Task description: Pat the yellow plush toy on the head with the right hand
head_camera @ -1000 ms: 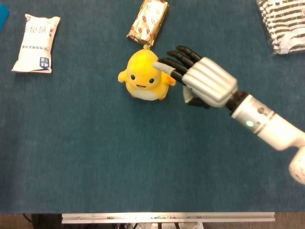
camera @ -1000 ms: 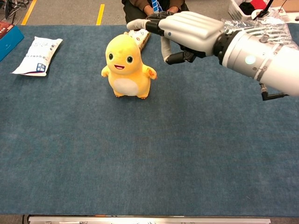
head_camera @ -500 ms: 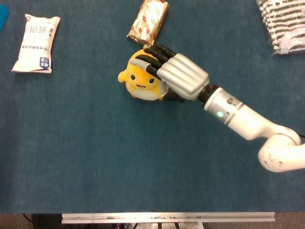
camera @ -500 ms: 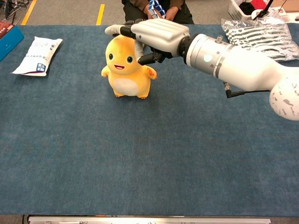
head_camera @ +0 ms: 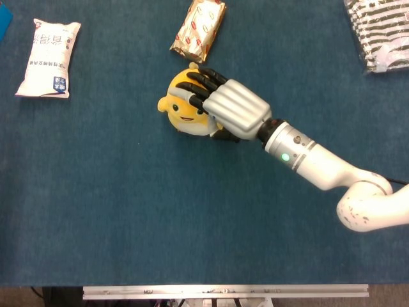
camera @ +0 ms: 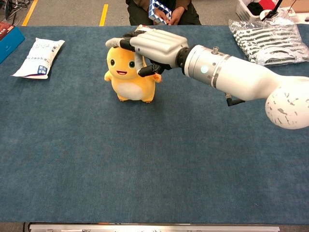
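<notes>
right hand (camera: 149,46) has lowered onto yellow plush toy (camera: 128,77) head | fingers spread flat, grasping nothing

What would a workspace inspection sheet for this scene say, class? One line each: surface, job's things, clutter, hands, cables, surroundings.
Surface: blue cloth table.
Job's things: yellow plush toy standing upright.
Clutter: white packet far left; foil snack pack behind the toy; striped bags far right.
Hands: right hand rests flat on the toy's head, fingers spread; left hand not seen.
Cables: black tangle on the floor beyond the table, far left.
Surroundings: seated person beyond the table; yellow floor lines.
</notes>
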Robot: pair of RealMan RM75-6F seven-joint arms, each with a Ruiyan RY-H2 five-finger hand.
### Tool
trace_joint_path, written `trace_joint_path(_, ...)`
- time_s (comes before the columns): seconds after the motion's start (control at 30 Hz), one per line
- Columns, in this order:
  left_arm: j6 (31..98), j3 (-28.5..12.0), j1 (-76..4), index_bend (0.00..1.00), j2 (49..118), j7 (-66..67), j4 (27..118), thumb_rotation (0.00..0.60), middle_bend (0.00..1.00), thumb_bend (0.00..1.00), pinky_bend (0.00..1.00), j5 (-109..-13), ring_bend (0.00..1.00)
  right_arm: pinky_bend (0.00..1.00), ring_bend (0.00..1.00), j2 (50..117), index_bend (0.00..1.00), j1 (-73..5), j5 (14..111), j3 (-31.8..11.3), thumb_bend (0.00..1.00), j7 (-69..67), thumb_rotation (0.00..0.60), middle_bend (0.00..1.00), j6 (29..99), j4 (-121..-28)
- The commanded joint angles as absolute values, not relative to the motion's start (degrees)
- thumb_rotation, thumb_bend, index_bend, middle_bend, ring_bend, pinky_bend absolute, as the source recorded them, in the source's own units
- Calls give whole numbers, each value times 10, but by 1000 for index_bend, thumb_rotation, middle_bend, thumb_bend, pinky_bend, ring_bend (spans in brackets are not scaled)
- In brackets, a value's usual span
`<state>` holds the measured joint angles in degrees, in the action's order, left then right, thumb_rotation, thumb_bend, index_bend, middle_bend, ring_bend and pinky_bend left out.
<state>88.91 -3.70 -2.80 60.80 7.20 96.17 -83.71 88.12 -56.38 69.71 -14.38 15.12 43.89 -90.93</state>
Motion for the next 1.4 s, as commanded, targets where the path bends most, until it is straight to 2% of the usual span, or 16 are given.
trace_joint_path(0.03, 889, -37, -28, 490, 608, 72, 962, 600, 476, 384, 391, -838, 365, 19, 4, 872, 0, -565, 703, -152, 1000, 148, 414, 119, 452, -922)
trace_joint_path(0.7, 896, -37, -21, 490, 602, 60, 957, 600, 475, 384, 391, -839, 365, 19, 4, 888, 0, -585, 654, -123, 1000, 174, 414, 119, 436, -901)
trace_joint_path(0.97, 896, -37, -21, 489, 601, 58, 960, 600, 476, 384, 391, -842, 366, 18, 3, 868, 0, -572, 700, -149, 1000, 154, 386, 120, 501, -939)
trace_joint_path(1.13, 894, -39, -22, 489, 601, 56, 959, 600, 476, 384, 391, -841, 365, 18, 3, 828, 0, -540, 719, -140, 988, 172, 380, 119, 552, -983)
trace_joint_path(1.17, 894, -40, -23, 489, 601, 54, 957, 600, 476, 384, 391, -841, 365, 18, 3, 813, 0, -525, 722, -133, 945, 184, 379, 119, 571, -998)
trace_joint_path(1.3, 887, -44, -28, 489, 604, 49, 944, 600, 475, 384, 391, -837, 365, 18, 3, 755, 0, -470, 721, -103, 528, 220, 378, 120, 626, -1050)
trace_joint_path(1.4, 882, -45, -33, 489, 607, 45, 936, 600, 475, 384, 391, -838, 365, 17, 3, 713, 0, -425, 719, -76, 294, 239, 386, 120, 667, -1086)
